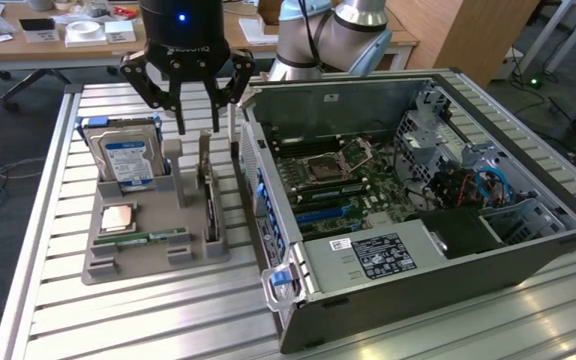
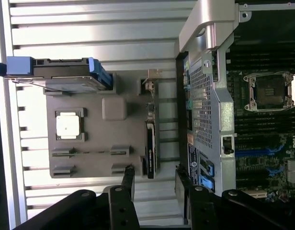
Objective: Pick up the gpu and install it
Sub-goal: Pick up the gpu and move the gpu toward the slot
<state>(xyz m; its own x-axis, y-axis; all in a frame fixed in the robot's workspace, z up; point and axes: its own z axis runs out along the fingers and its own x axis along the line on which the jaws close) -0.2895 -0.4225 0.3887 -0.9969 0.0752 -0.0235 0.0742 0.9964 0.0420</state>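
One claw (image 1: 196,112), black, hanging over the back end of the grey holder (image 1: 133,261) on the slatted metal table (image 1: 168,319). Part open, nothing clamped, nothing touched. Fingertips clear above the parts below in the exterior view.

Gpu (image 1: 209,202) not picked up: standing on its long edge in the holder's slot on the exterior view's right, upright, thin, dark, with a tan metal bracket at its far end. Just beside the open computer case (image 1: 328,105), not inside it.

Wrist view: gpu (image 2: 150,143) seen edge-on as a narrow black strip. Claw (image 2: 154,184) lined up with the card's length, one finger (image 2: 127,184) to either side of that line, a clear gap between fingers and card.

Also in the holder: blue-labelled hard drive (image 1: 128,161) upright at the back on the exterior view's left, square processor chip (image 1: 118,217) flat in its recess, green memory stick (image 1: 153,237) standing on its long edge near the front, grey post (image 1: 173,172) between drive and gpu.

Case on its side, panel off, motherboard (image 1: 348,180) exposed, blue slots visible. Robot arm's silver-blue body (image 1: 338,37) behind the case.
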